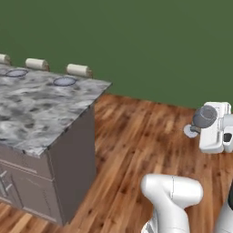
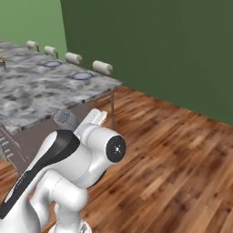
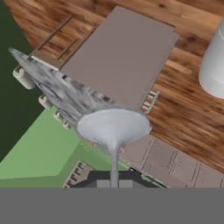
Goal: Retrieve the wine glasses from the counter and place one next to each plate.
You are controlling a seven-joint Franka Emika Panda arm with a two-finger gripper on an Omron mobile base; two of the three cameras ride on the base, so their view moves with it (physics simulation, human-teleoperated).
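Dark green wall [image 1: 150,41], wood plank floor [image 1: 136,141], marbled island [image 1: 36,107], padded stools [image 1: 78,69] behind it

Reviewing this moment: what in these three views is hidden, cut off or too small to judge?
- Fingers on the wine glass: in the hand view the stem drops behind the grey band, so the contact is hidden.
- Same glass, right base view: the arm covers its stem and foot.
- Plates: small and far, so rim detail is unreadable.
- Island: cut off by the left edge in the left base view.
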